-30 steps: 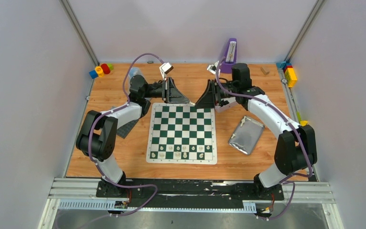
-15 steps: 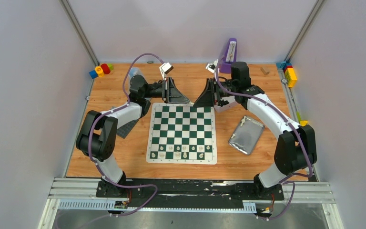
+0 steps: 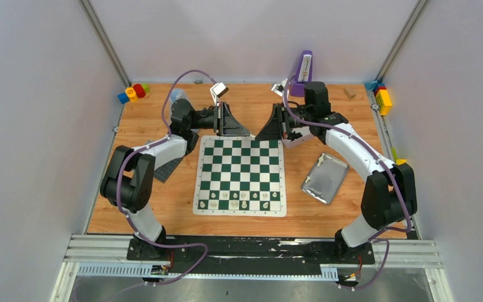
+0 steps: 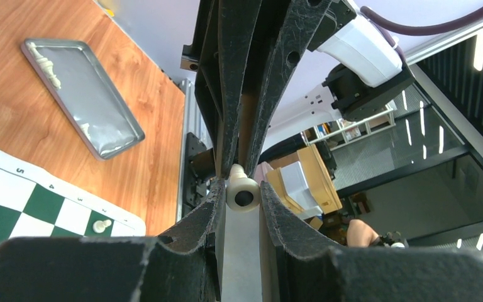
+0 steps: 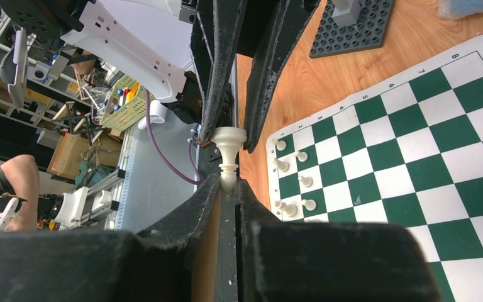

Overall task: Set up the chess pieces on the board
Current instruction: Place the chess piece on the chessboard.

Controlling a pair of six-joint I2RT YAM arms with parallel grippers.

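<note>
The green and white board (image 3: pixel 239 165) lies at the table's middle, with several cream chess pieces (image 3: pixel 229 200) along its near rows. My left gripper (image 3: pixel 247 133) and right gripper (image 3: pixel 259 134) meet tip to tip above the board's far edge. One cream chess piece (image 4: pixel 243 192) lies sideways between them. In the left wrist view my left gripper (image 4: pixel 242 196) has its fingers against the piece's round base. In the right wrist view my right gripper (image 5: pixel 228 184) is shut on the head of the same piece (image 5: pixel 229 148). The board (image 5: pixel 415 145) lies below.
A silver tray (image 3: pixel 324 178) with a few pieces (image 4: pixel 44 60) lies right of the board. A dark grey plate with a post (image 3: pixel 166 168) lies at the left. A purple object (image 3: pixel 304 72) and coloured blocks (image 3: pixel 132 92) (image 3: pixel 382 97) stand along the back.
The right gripper has closed at the meeting point. The left arm has not visibly moved. The piece stays between both grippers.
</note>
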